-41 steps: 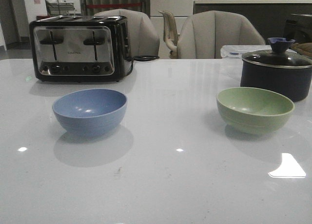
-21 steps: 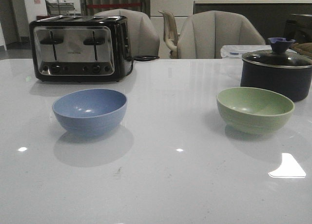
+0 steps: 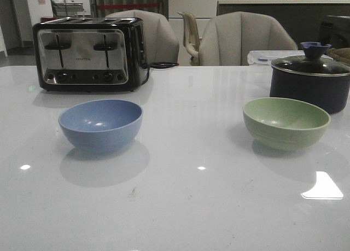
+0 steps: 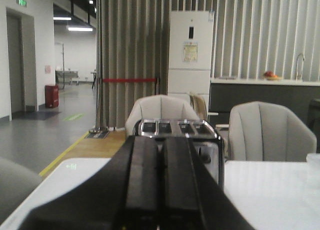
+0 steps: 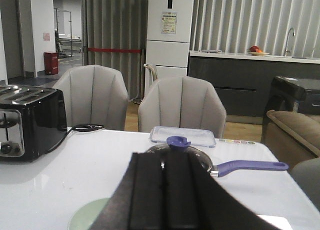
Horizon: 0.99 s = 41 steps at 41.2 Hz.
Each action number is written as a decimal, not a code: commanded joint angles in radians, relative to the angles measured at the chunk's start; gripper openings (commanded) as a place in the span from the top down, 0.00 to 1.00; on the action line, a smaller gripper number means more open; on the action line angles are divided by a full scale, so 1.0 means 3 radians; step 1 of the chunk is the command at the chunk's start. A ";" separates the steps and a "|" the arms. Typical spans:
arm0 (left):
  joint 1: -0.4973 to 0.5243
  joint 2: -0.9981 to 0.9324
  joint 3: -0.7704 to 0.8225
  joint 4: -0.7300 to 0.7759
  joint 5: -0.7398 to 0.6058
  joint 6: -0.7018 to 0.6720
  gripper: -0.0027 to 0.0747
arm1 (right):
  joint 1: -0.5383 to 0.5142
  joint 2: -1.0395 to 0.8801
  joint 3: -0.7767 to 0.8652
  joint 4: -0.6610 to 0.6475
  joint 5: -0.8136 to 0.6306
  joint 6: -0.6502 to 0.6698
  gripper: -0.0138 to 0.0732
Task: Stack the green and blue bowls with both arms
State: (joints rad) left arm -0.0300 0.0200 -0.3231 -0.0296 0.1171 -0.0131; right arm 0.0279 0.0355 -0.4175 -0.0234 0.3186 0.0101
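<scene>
The blue bowl (image 3: 100, 123) sits left on the white desk (image 3: 191, 202), well apart from the green bowl (image 3: 286, 122) at right, near the navy pot (image 3: 310, 81). Both the left pincer (image 4: 160, 190) and right pincer (image 5: 167, 195) are nearly closed, fingers slightly apart, holding nothing.

1. The left claw (image 4: 159, 190) is showing two flat black fingers (image 4: 142, 180), long and straight like thick bars.
2. A thin line is running between them.
3. Black sloping sides are spreading out wide below.
4. The right claw (image 5: 167, 195) is looking the same: black, dull, with two flat fingers (image 5: 147, 192).
</scene>
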 commanded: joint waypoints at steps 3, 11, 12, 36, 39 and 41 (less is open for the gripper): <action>0.0008 0.0421 -0.0827 -0.0063 0.0374 -0.0039 0.83 | -0.0022 0.0439 -0.0638 -0.0056 0.0168 0.0002 0.80; 0.0008 0.0994 -0.1451 -0.0073 0.1267 -0.0039 0.83 | -0.0022 0.0974 -0.1033 -0.0056 0.0627 0.0002 0.80; 0.0008 0.1054 -0.1468 -0.0073 0.1297 -0.0039 0.83 | -0.0022 0.1022 -0.1031 -0.0056 0.0656 0.0002 0.80; 0.0008 0.1607 -0.1186 -0.0073 0.1683 -0.0039 0.83 | -0.0022 0.2222 -0.0765 -0.0056 0.0914 0.0002 0.80; 0.0008 0.1621 -0.1177 -0.0073 0.1676 -0.0039 0.83 | -0.0022 0.2342 -0.0765 -0.0056 0.0915 0.0002 0.78; 0.0008 0.1621 -0.1171 -0.0073 0.1676 -0.0039 0.83 | -0.0022 0.2409 -0.0765 -0.0056 0.0904 0.0002 0.73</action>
State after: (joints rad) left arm -0.0300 0.4934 -0.6487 -0.0409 0.6942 -0.0131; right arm 0.0279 0.7277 -0.6219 -0.0275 0.6691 0.0101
